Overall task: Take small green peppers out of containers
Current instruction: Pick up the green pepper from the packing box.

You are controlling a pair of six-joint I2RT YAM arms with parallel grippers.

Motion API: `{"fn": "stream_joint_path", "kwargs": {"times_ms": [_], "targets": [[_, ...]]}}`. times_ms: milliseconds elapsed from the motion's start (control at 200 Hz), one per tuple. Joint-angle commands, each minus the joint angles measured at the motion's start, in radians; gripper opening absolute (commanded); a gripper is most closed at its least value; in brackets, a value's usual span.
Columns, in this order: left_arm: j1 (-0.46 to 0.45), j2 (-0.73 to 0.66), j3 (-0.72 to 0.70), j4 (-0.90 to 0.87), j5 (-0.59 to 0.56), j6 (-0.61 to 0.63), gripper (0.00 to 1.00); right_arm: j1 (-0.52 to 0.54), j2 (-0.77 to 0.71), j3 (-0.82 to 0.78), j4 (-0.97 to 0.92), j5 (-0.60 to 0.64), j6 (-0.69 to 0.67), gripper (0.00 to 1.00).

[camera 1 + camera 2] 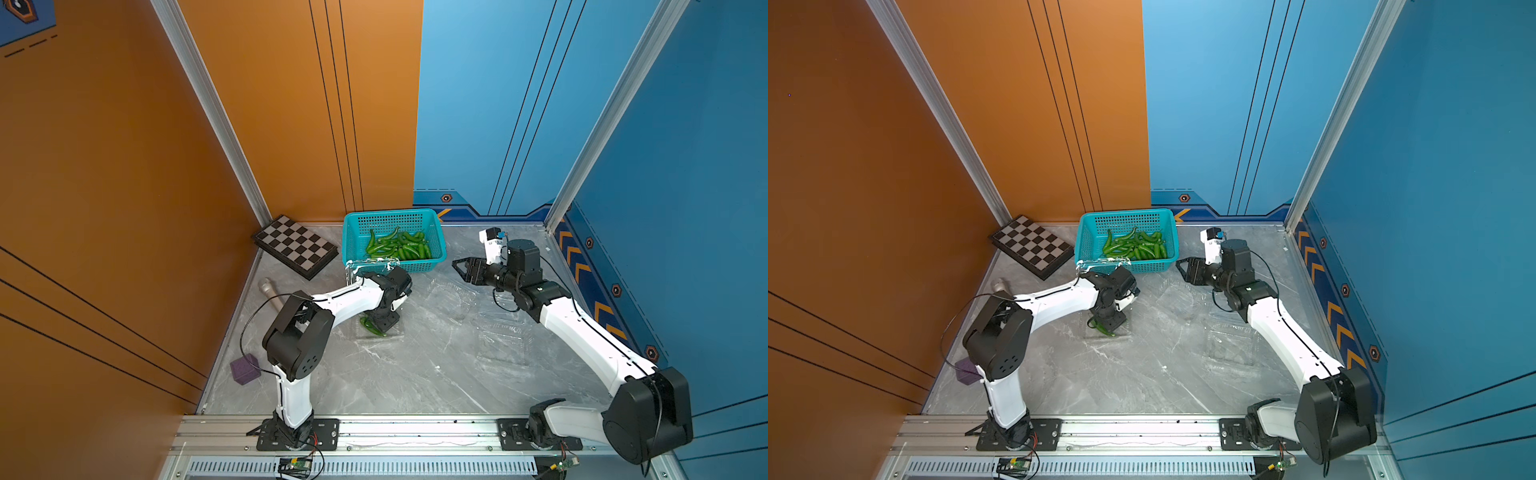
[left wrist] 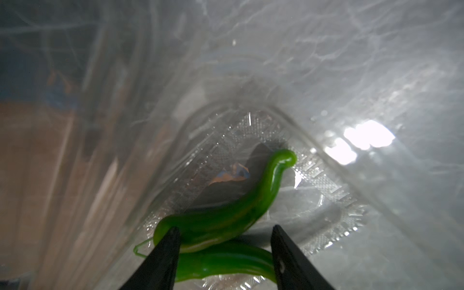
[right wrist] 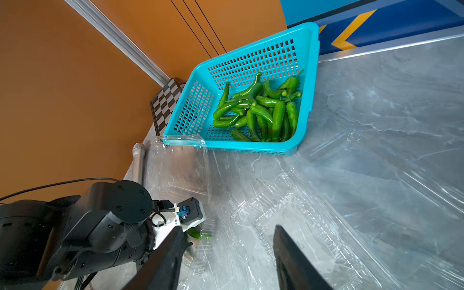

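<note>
The left jaws are standing parted inside a clear container (image 2: 334, 190), straddling two small green peppers (image 2: 226, 216) lying on its floor — not clamping yet. The right jaws are hanging released and empty beside the teal basket (image 1: 352, 241) holding more peppers (image 1: 399, 248).

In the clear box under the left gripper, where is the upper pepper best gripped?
Probably the thick middle of the upper pepper, from straight above into the open box: the left gripper straddles that part, while the hooked tip is thin and near the wall.
</note>
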Motion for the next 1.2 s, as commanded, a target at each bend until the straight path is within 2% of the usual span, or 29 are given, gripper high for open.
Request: {"fn": "stream_joint_path", "kwargs": {"times_ms": [0, 340, 591, 646, 806, 986, 1196], "targets": [[-0.001, 0.009, 0.022, -0.033, -0.006, 0.019, 0.59, -0.006, -0.014, -0.009, -0.021, 0.019, 0.008, 0.59], [0.005, 0.069, 0.045, -0.044, -0.001, 0.014, 0.56, -0.006, -0.023, -0.008, -0.022, 0.013, 0.008, 0.59], [0.015, 0.080, 0.064, -0.071, 0.022, -0.011, 0.46, -0.004, -0.019, -0.008, -0.022, 0.013, 0.008, 0.58], [0.016, 0.081, 0.063, -0.072, 0.027, -0.016, 0.42, -0.004, -0.020, -0.006, -0.023, 0.015, 0.007, 0.58], [0.024, 0.090, 0.072, -0.085, 0.027, -0.051, 0.20, 0.001, -0.012, -0.001, -0.024, 0.007, 0.007, 0.57], [0.027, 0.070, 0.077, -0.090, 0.012, -0.065, 0.09, 0.012, -0.010, 0.005, -0.024, 0.012, 0.005, 0.57], [0.036, 0.000, 0.073, -0.090, 0.008, -0.089, 0.02, 0.023, -0.002, 0.012, -0.023, 0.017, 0.003, 0.57]]}}
